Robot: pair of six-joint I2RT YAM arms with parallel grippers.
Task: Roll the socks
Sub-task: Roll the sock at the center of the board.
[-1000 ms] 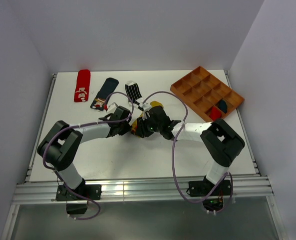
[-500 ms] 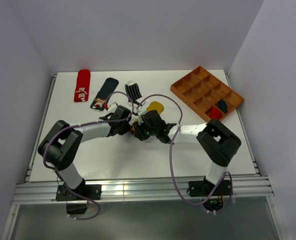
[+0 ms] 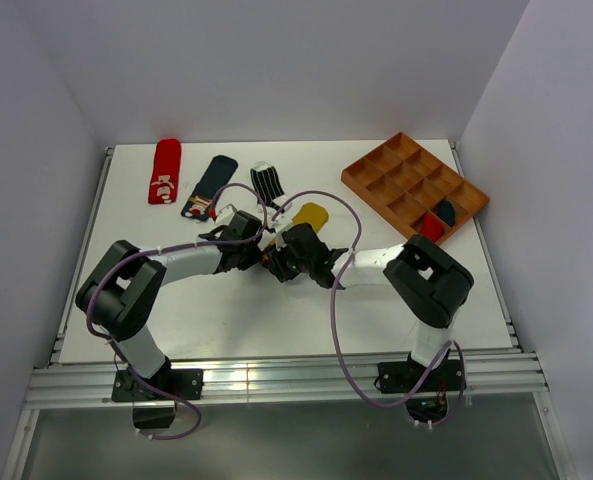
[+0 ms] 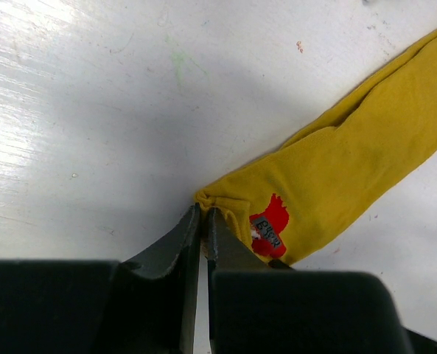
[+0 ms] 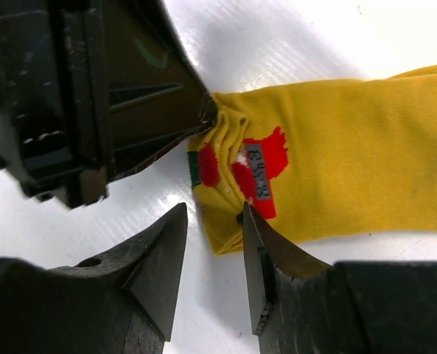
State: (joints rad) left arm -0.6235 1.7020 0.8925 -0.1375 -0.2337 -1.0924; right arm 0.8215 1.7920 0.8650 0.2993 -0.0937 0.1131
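- Mid-table, the left gripper [image 4: 203, 215] has its jaws pressed together on the bunched cuff corner of the mustard sock [image 4: 336, 169], pinning it right at the table [image 3: 226, 320].
- The right gripper [image 5: 212, 221] comes in from the right to face it. Its jaws stand apart, straddling the cuff's lower corner beside the red emblem, and one fingertip is just touching the fabric. Nothing is gripped there yet.
- The mustard sock lies flat, stretching away to the right and far side of the two grippers. There's no roll in it so far, only a few pinch wrinkles at the cuff.
- Over on the right, the tray [image 3: 371, 155] holds a red bundle [image 3: 429, 227] and a navy bundle [image 3: 444, 211] in neighbouring near compartments. Those look like two socks already done.
- Along the far left, the red sock with white marks [image 3: 164, 170], the navy sock with a patch [image 3: 211, 183] and the striped sock [image 3: 267, 183] lie flat and unrolled.
- The count looks like two rolled, one just starting and three waiting, so less than half the job is done.
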